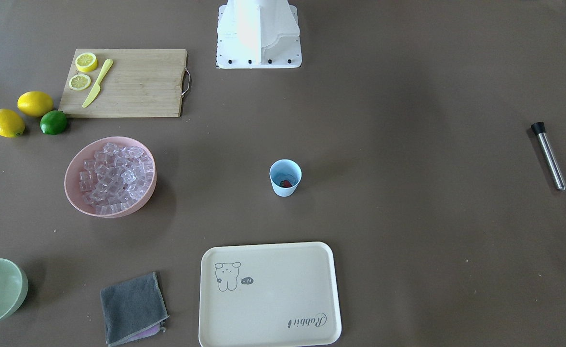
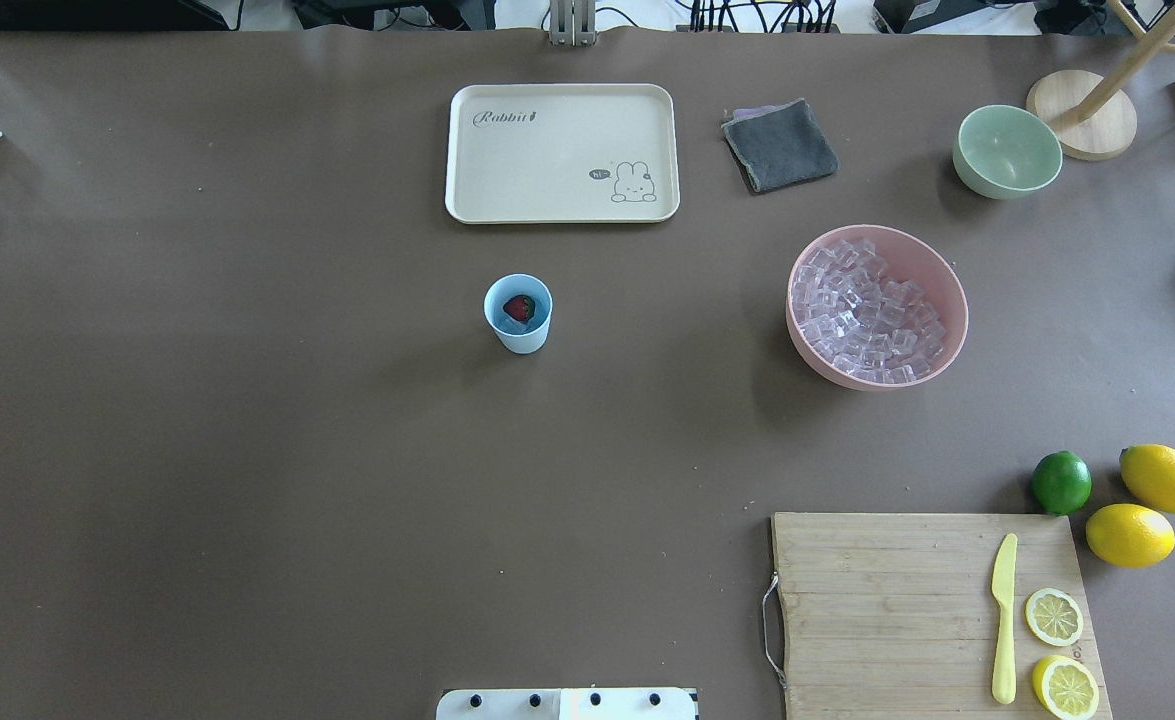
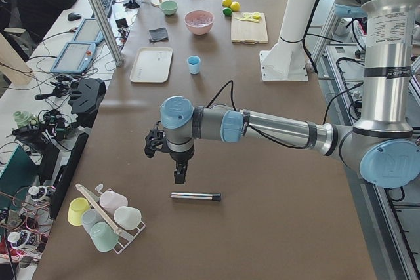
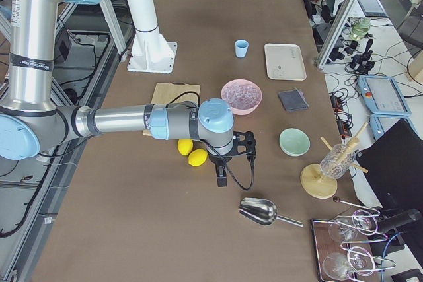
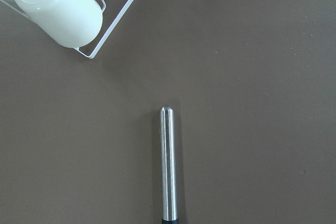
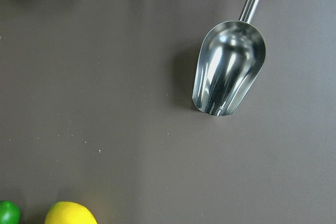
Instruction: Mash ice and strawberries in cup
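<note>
Light-blue plastic is marking out the cup [image 2: 518,313], which is standing upright near the middle of the table [image 2: 247,450], on the robot's side of the cream tray [image 2: 547,160], probably centred so that either arm can reach it. One small strawberry [image 2: 519,307] is lying inside it; whether any cube is sitting beneath the berry is too small to tell. The ice [image 2: 867,310] is lying heaped in the pink bowl [image 2: 805,350], well to the right of the cup, so the cup appears to be waiting for its ice before any mashing can begin. Far out on the left, a steel muddler [image 1: 548,155] with a black cap is lying flat on the table, and the left gripper [image 3: 178,176] is hanging fingers-down well above its bare steel end, the wrist camera looking straight down the shaft, which suggests it is lining up for a pick. On the far right, the right gripper [image 4: 221,177] is hovering high between the lemons [image 4: 193,153] and a shiny metal scoop [image 4: 261,211], likely posed to take the scoop for the ice. Both grippers are showing only in the side views, so I cannot tell whether their fingers are spread or closed.
</note>
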Motion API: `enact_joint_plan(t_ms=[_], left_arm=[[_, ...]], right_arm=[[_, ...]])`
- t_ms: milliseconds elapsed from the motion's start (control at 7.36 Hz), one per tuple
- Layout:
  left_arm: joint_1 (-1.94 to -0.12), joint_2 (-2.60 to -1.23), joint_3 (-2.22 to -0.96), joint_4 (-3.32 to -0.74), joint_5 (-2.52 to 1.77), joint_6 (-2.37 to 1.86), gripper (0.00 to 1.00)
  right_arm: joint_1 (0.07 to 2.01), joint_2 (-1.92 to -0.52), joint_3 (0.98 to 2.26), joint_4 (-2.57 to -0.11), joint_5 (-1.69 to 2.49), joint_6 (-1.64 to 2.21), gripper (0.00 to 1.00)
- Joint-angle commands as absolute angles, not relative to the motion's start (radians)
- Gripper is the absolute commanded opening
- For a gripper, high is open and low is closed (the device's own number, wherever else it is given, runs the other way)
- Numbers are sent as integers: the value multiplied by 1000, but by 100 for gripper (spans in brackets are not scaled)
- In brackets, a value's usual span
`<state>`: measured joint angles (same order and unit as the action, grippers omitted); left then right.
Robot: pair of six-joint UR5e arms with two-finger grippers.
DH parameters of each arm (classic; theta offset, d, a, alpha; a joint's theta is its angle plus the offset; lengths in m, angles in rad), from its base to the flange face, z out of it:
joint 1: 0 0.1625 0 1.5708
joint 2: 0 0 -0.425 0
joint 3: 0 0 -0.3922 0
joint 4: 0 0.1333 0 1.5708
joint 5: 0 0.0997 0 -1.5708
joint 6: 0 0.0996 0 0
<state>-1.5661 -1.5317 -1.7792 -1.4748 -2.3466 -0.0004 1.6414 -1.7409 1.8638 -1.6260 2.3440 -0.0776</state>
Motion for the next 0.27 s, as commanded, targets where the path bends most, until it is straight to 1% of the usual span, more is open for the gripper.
enact_joint_plan(t_ms=[0,136], left_arm=[[-1566,-1531,-1779,-1474,-2347,3,99],[-1568,-1531,-1779,-1474,-2347,2,99]], right_arm=[[1641,-1741,1864,-1626,2341,-77,100],[1641,-1743,1864,-1626,2342,-77,100]])
